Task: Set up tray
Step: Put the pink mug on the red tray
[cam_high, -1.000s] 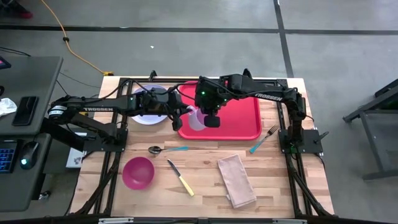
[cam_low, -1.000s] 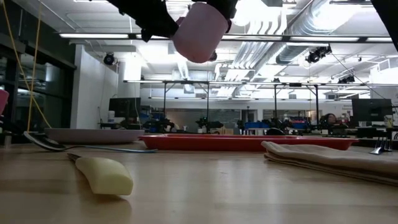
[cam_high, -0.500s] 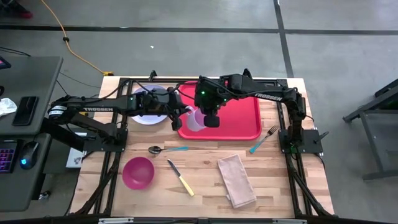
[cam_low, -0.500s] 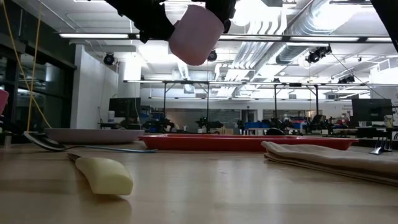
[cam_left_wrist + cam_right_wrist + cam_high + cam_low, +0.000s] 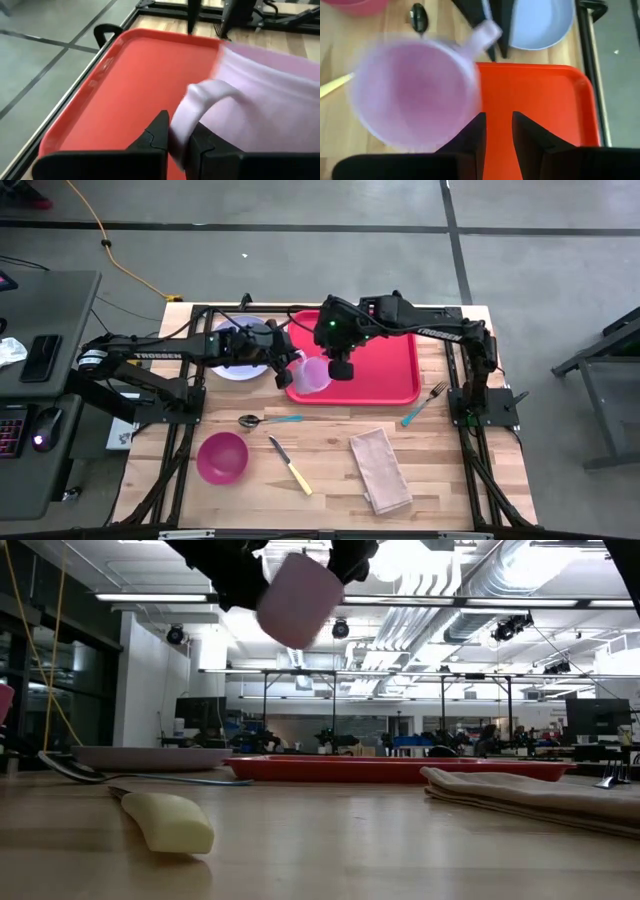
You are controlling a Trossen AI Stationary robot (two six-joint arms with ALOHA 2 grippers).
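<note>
The tray [image 5: 368,365] lies flat on the far middle of the table [image 5: 330,480], empty, with a lavender plate [image 5: 232,368] just beside its left end. Above that left end a pale lavender mug [image 5: 312,372] hangs in the air, tilted, and the left hand [image 5: 175,142] pinches its handle between its fingers. The right hand [image 5: 495,131] hovers close by the mug over the tray; its fingers are parted only a little and close on nothing. The main risk, as I judge it, is the grip itself: a thin handle pinch leaves the mug free to swing or slip, and it could drop onto the tray rim or tip over when set down crooked. The two hands are also very near each other, so a careless move could knock the mug loose. A spoon [image 5: 262,420], knife [image 5: 290,465], fork [image 5: 428,400], napkin [image 5: 380,470] and pink bowl [image 5: 222,457] wait on the table, off the tray.
</note>
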